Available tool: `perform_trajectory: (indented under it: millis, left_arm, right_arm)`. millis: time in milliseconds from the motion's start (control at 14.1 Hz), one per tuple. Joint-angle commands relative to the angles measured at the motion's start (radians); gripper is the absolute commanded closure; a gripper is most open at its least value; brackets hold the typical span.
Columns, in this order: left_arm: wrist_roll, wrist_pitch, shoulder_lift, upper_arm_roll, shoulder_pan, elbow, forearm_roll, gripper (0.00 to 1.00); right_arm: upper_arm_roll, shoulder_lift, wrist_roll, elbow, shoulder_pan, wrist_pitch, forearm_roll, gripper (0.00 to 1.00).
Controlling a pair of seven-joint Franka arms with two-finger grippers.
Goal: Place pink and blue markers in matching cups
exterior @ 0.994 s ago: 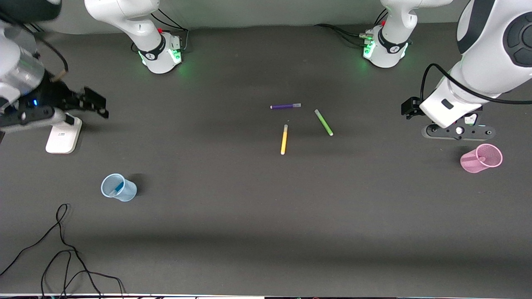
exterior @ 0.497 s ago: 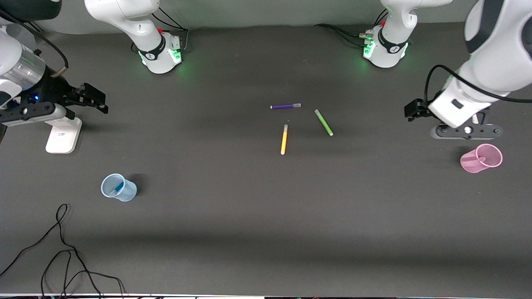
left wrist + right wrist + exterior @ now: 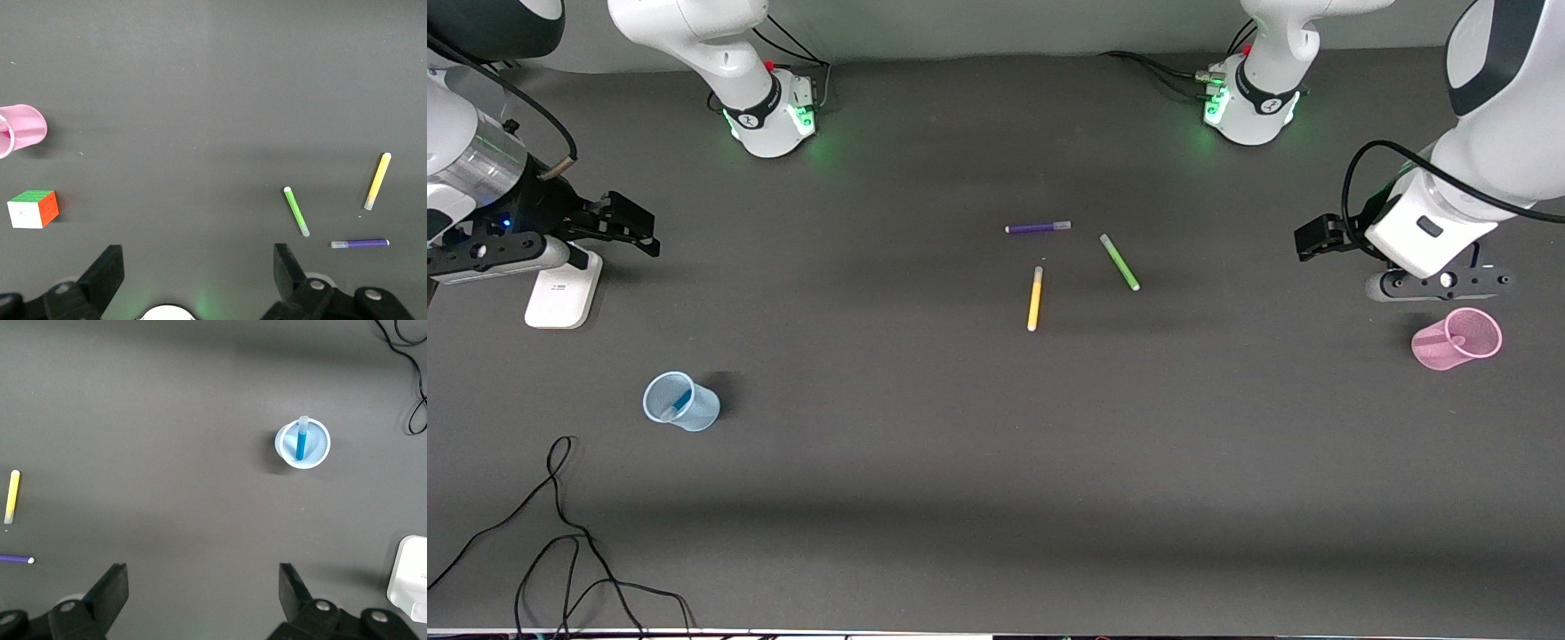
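Note:
The pale blue cup (image 3: 681, 402) stands near the right arm's end of the table with the blue marker (image 3: 680, 403) in it. Both also show in the right wrist view, the cup (image 3: 303, 444) and the marker (image 3: 301, 443). The pink cup (image 3: 1456, 339) stands near the left arm's end with the pink marker (image 3: 1440, 339) in it; the cup also shows in the left wrist view (image 3: 24, 127). My left gripper (image 3: 1436, 283) hangs open and empty over the table beside the pink cup (image 3: 197, 268). My right gripper (image 3: 489, 252) hangs open and empty over the table's end (image 3: 203, 590).
A yellow marker (image 3: 1035, 299), a lime-green marker (image 3: 1120, 262) and a purple marker (image 3: 1038, 228) lie mid-table. A white block (image 3: 560, 293) sits under the right gripper. A colour cube (image 3: 32, 208) lies near the pink cup. Black cable (image 3: 560, 533) lies at the front corner.
The left gripper has drifted toward the left arm's end of the table. The right gripper has shifted slightly. Cups and markers have not moved.

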Motion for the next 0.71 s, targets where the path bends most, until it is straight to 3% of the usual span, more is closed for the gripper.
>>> perform_trajectory:
  millis: [0,639]
  left_arm:
    - [-0.011,0.022,-0.03,0.004,0.007,-0.03,-0.013,0.0]
    - [0.118,0.045,-0.028,0.005,0.049,-0.031,-0.006,0.0]
  right_arm:
    - [0.004,0.008,0.054,0.02,-0.006,-0.009,0.006,0.0]
    - [0.004,0.025,0.065,0.02,-0.008,-0.009,0.004,0.0]
